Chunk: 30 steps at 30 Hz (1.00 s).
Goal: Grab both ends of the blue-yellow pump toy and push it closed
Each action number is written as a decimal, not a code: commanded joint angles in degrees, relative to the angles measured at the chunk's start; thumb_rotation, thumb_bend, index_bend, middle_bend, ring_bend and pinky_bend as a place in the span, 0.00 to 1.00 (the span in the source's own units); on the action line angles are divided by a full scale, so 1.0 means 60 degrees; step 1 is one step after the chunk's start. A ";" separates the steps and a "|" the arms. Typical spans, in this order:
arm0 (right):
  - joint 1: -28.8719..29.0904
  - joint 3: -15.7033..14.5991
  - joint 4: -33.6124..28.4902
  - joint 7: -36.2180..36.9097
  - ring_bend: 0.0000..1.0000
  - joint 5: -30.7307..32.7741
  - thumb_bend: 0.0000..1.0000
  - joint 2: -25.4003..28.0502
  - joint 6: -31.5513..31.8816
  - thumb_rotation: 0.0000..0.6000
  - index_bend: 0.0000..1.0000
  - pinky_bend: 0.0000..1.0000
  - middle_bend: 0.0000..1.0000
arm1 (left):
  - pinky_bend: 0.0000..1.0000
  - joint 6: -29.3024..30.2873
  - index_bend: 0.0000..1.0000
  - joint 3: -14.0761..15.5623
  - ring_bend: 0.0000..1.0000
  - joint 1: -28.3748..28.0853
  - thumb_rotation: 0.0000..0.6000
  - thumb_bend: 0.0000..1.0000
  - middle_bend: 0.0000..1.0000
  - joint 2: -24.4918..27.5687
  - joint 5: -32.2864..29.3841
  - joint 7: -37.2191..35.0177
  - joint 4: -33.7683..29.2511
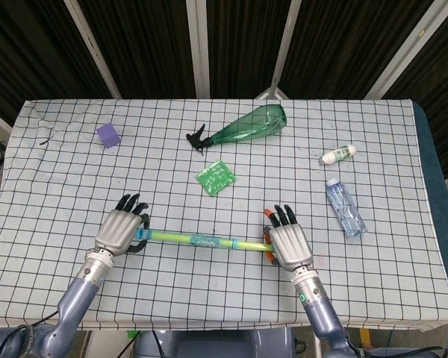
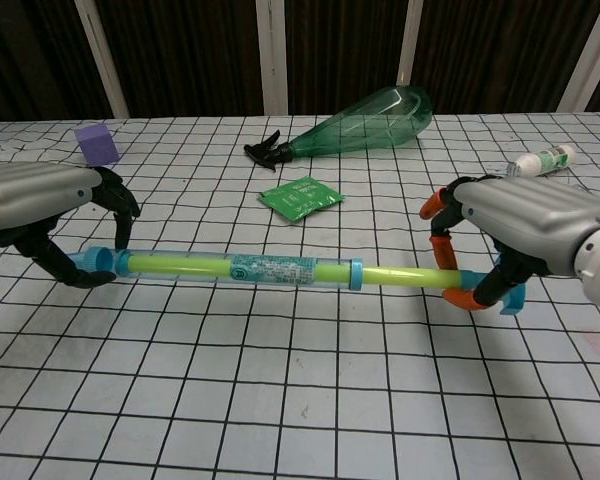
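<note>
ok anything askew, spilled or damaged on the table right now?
No spill or damage shows. The green spray bottle lies on its side, as do the clear water bottle and the small white bottle near the right edge. The pump toy is held level between the left hand and right hand.

head view looks down from above; chest view low, forward.
</note>
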 commanded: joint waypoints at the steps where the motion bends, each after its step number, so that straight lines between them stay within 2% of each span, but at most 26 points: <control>1: 0.0021 -0.0011 -0.0041 -0.0047 0.00 -0.0007 0.42 -0.0029 0.0024 1.00 0.68 0.00 0.19 | 0.00 0.0004 0.59 0.0013 0.00 -0.0012 1.00 0.52 0.18 -0.0019 0.0010 0.0017 0.0010; 23: 0.0154 -0.0083 -0.0136 -0.0256 0.00 0.0121 0.43 -0.0220 0.0168 1.00 0.67 0.00 0.19 | 0.00 0.0048 0.59 0.0026 0.00 -0.0127 1.00 0.52 0.18 -0.0292 -0.0091 0.0064 0.0023; 24: 0.0155 -0.0088 -0.0128 -0.0250 0.00 0.0126 0.43 -0.0219 0.0167 1.00 0.64 0.00 0.19 | 0.00 0.0049 0.58 0.0032 0.00 -0.0128 1.00 0.51 0.18 -0.0288 -0.0093 0.0064 0.0024; 26: 0.0157 -0.0106 -0.0118 -0.0219 0.00 0.0155 0.43 -0.0197 0.0141 1.00 0.51 0.00 0.18 | 0.00 0.0062 0.56 0.0070 0.00 -0.0125 1.00 0.48 0.17 -0.0255 -0.0088 0.0107 0.0045; 28: 0.0173 -0.0119 -0.0102 -0.0152 0.00 0.0139 0.43 -0.0132 0.0073 1.00 0.29 0.00 0.13 | 0.00 0.0069 0.51 0.0097 0.00 -0.0119 1.00 0.38 0.16 -0.0206 -0.0060 0.0109 0.0045; 30: 0.0182 -0.0136 -0.0067 -0.0115 0.00 0.0122 0.42 -0.0052 0.0031 1.00 0.13 0.00 0.07 | 0.00 0.0077 0.44 0.0098 0.00 -0.0095 1.00 0.30 0.15 -0.0147 -0.0057 0.0034 0.0015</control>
